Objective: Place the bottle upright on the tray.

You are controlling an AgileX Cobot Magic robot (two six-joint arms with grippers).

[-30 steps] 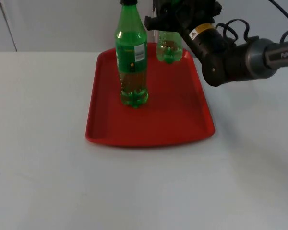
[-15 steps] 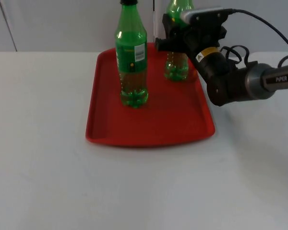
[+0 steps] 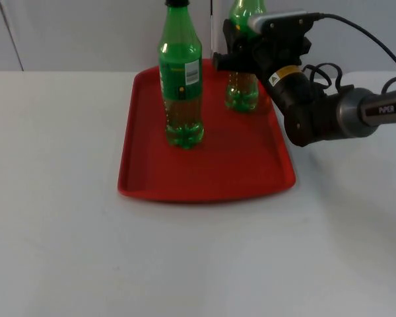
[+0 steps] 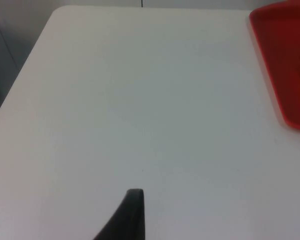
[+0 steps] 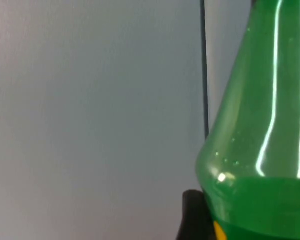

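Note:
A green bottle [image 3: 241, 94] stands upright at the back right of the red tray [image 3: 204, 191], its base resting on the tray floor. My right gripper [image 3: 242, 58] is shut on this bottle around its middle. In the right wrist view the bottle's shoulder [image 5: 260, 150] is very close, with one black fingertip [image 5: 192, 217] against its side. A second, taller green bottle [image 3: 181, 72] with a label and dark cap stands free on the tray's left half. My left gripper [image 4: 132, 215] waits above bare table, left of the tray's edge [image 4: 282, 65].
The white table [image 3: 66, 218] spreads wide to the left and in front of the tray. The grey partition wall [image 3: 86, 33] rises just behind the tray. The right arm [image 3: 330, 115] reaches in over the tray's right rim.
A second ago the held bottle hung higher and further back; it has come down and forward onto the tray. Over the last half second nothing has moved.

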